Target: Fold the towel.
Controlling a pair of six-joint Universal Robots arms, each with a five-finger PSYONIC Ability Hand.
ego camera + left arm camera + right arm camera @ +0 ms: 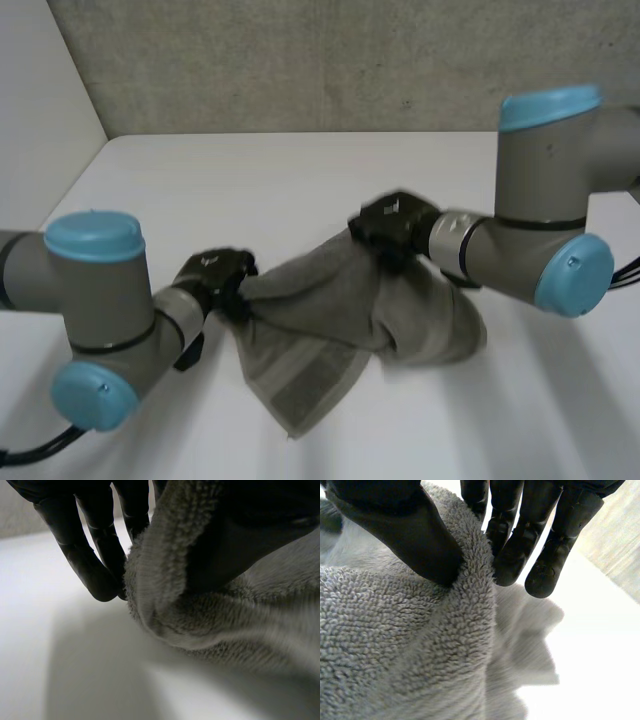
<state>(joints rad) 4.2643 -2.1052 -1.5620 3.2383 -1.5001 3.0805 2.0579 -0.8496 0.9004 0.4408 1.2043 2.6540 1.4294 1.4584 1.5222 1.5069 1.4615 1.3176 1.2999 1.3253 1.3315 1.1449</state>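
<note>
While both arms reach in over the white table [250, 180], each robot hand has hold of the grey towel [340, 310]. The left arm [100, 300] is bent low at the near side. The left robot hand [215, 275] is at the left end of the towel. In the left wrist view its fingers [100, 555] point down and touch a rolled edge of the grey towel [210, 610]. The cloth is bunched up into the hand, so this hand is closed on it.

The right arm [540, 230] comes in from the other side and sits higher. The right robot hand [395, 228] is on the far top edge of the towel. In the right wrist view its thumb [405, 535] presses one side of a fold of the grey towel [395, 645]. Its fingers [520, 545] curl down on the other side, so the fold is pinched between them.

The towel is in the middle of the table, held up between the two hands. The rest sags down onto the table. One corner with a flat woven band lies toward the near edge. A rough grey wall [300, 60] stands behind the table.
</note>
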